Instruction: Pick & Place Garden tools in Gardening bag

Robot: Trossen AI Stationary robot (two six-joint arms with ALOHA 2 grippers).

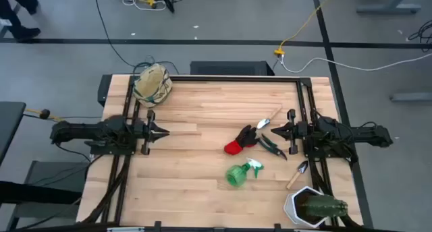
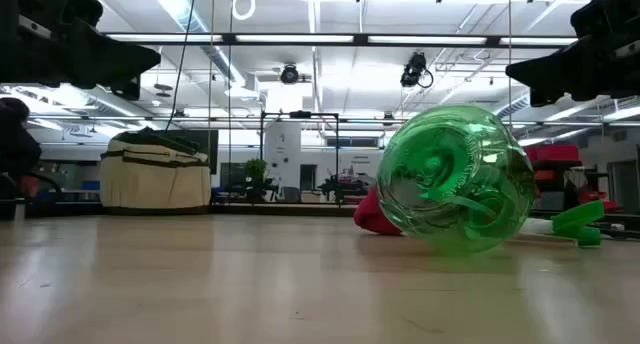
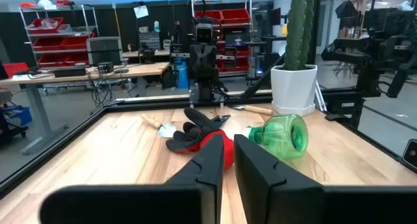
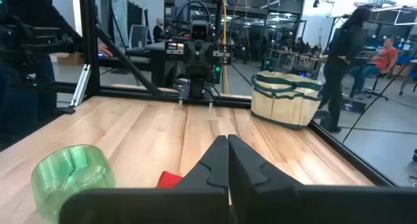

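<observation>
**A:** Where do your tools lie, and why there?

**B:** They are gathered on the right half of the table (image 1: 202, 117), none yet bagged; the red-and-black glove (image 1: 240, 141) lies flat near the middle, the pruning shears (image 1: 271, 146) just beside it, the green spray bottle (image 1: 241, 172) on its side nearer the front edge (hence it fills the low view); one trowel (image 1: 268, 119) rests beyond the glove, the other trowel (image 1: 298, 174) near the white pot with the cactus (image 1: 312, 206), which is no part of your job. This reads as a starting layout, judged from the spread alone.

**A:** And the gardening bag?

**B:** The gardening bag (image 1: 152, 83) stands upright at the far left corner, well apart from every tool; you will have to carry each item across the table.

**A:** What do the jaws hold?

**B:** Nothing; the left gripper (image 1: 160, 131) hovers over bare wood at the left side, its fingers (image 3: 212, 165) nearly together with only a narrow slit between; the right gripper (image 1: 275, 131) hovers just beside the shears and the trowel, touching neither, its fingers (image 4: 218, 160) pressed fully together.
</observation>
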